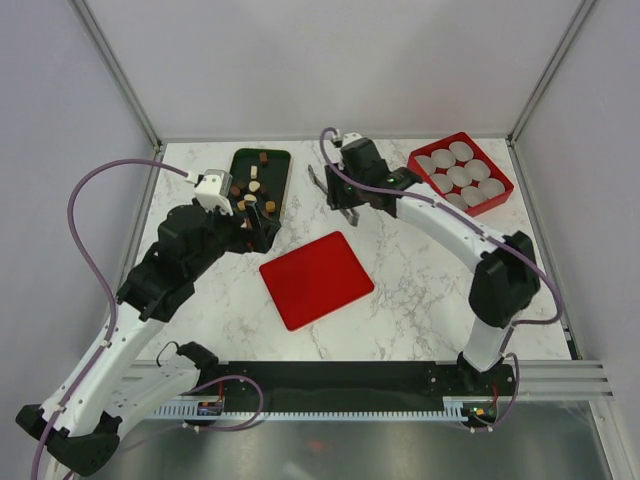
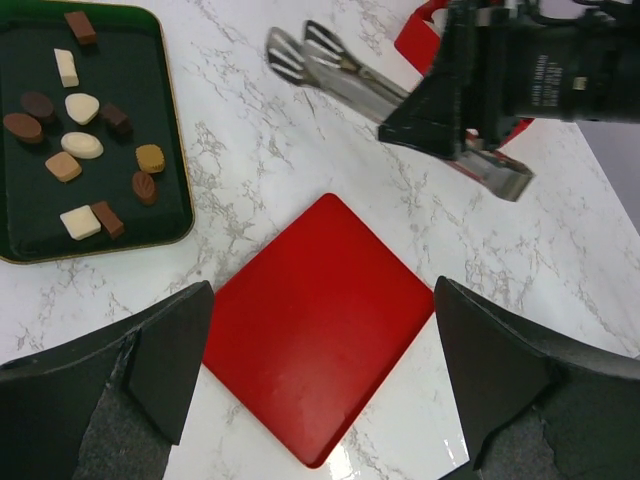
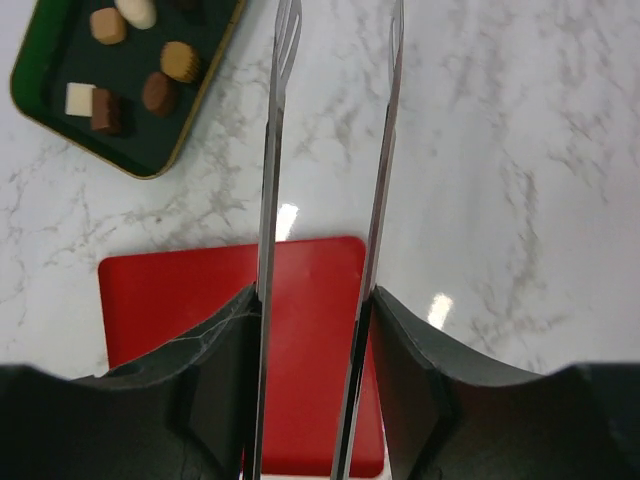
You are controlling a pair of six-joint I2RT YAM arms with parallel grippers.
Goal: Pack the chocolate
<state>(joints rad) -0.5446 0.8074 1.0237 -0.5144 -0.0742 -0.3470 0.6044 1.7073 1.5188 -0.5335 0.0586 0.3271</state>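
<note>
Several chocolates (image 2: 82, 145) lie left of tongs (image 2: 340, 72) gripped in the right tool (image 3: 315, 300).

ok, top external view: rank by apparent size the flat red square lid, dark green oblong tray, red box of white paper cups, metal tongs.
1. flat red square lid
2. dark green oblong tray and red box of white paper cups: look alike, tray's near end hidden, not ranked
3. metal tongs, partly hidden
</note>
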